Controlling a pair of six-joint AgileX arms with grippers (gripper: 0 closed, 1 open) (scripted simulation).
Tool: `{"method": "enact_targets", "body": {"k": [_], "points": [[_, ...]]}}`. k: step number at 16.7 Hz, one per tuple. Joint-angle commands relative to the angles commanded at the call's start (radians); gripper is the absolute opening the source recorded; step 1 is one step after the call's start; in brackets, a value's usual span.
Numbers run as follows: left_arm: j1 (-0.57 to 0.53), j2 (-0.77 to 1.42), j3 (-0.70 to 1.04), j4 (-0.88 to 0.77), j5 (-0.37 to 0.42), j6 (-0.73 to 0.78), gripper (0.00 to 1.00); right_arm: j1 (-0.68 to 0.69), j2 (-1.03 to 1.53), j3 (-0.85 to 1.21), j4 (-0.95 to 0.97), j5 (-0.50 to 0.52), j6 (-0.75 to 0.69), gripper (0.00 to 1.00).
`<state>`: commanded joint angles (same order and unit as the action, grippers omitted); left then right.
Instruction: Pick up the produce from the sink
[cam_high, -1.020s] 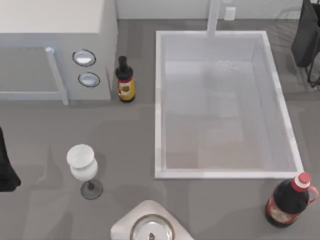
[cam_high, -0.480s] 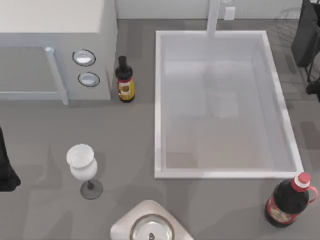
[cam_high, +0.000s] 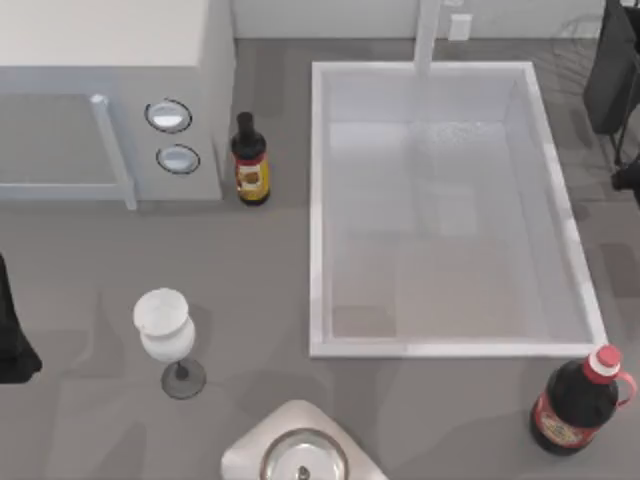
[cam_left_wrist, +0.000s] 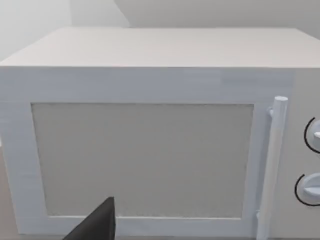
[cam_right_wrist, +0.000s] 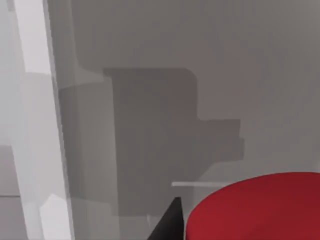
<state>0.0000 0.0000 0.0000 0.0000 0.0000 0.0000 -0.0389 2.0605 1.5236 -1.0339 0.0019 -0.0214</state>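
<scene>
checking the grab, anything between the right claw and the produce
Nothing visible: the red produce sits right against the right claw, outside the sink wall. The left claw idles by the microwave.

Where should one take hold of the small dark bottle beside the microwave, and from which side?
Probably take the small dark bottle by its wide body, below the thin neck, coming level from the top view's right. It stands upright, the microwave is close at its left, and the sink leaves a gap.
</scene>
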Motion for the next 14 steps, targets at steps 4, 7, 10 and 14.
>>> {"method": "enact_targets", "body": {"k": [4,7,10,14], "points": [[0.0,0.0,0.0,0.0,0.0,0.0,1.0,0.0,0.0,0.0,0.0,0.0,0.0,0.68],[0.0,0.0,0.0,0.0,0.0,0.0,1.0,0.0,0.0,0.0,0.0,0.0,0.0,0.9],[0.0,0.0,0.0,0.0,0.0,0.0,1.0,0.0,0.0,0.0,0.0,0.0,0.0,1.0],[0.0,0.0,0.0,0.0,0.0,0.0,1.0,0.0,0.0,0.0,0.0,0.0,0.0,1.0]]}}
